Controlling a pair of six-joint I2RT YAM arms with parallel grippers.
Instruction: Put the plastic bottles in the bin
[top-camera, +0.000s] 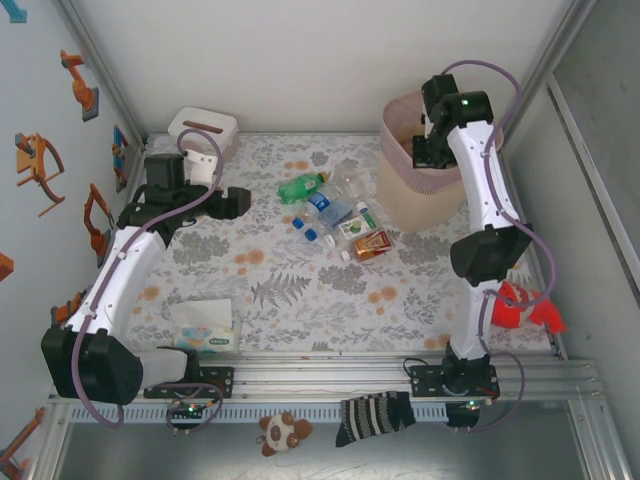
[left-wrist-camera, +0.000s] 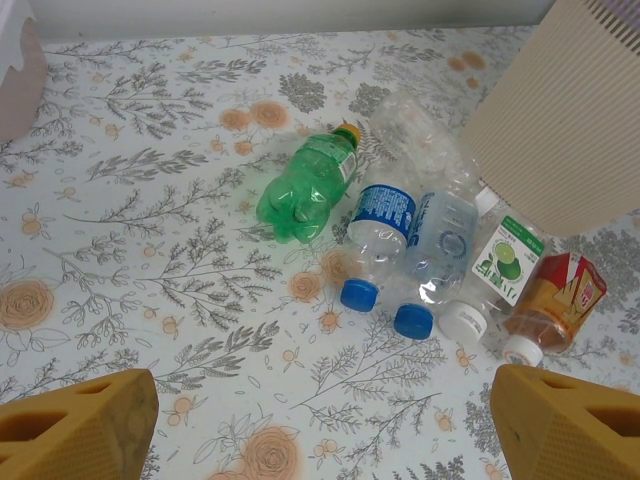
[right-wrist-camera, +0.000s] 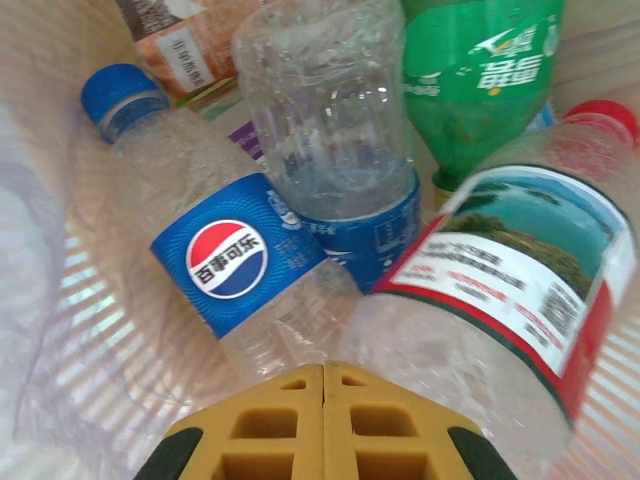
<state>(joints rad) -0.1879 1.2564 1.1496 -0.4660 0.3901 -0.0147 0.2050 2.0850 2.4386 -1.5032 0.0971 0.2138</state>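
Several plastic bottles lie bunched mid-table: a green one (top-camera: 302, 186) (left-wrist-camera: 308, 186), two clear ones with blue labels (left-wrist-camera: 383, 225) (left-wrist-camera: 440, 235), a lime-labelled one (left-wrist-camera: 505, 262) and a brown tea one (left-wrist-camera: 557, 300). Just right of them stands the beige bin (top-camera: 420, 190) (left-wrist-camera: 565, 110). My left gripper (top-camera: 240, 203) (left-wrist-camera: 320, 425) hangs open and empty left of the cluster. My right gripper (top-camera: 428, 150) (right-wrist-camera: 324, 372) is down inside the bin, shut on nothing, above a Pepsi bottle (right-wrist-camera: 215, 250), a clear one (right-wrist-camera: 330, 130), a green one (right-wrist-camera: 480, 70) and a red-labelled one (right-wrist-camera: 510, 290).
A white tissue box (top-camera: 203, 130) sits at the back left. A soft tissue pack (top-camera: 205, 330) lies near the front left. Red objects (top-camera: 520, 305) lie at the right edge. A striped sock (top-camera: 375, 415) and a plush toy (top-camera: 283, 432) lie below the front rail.
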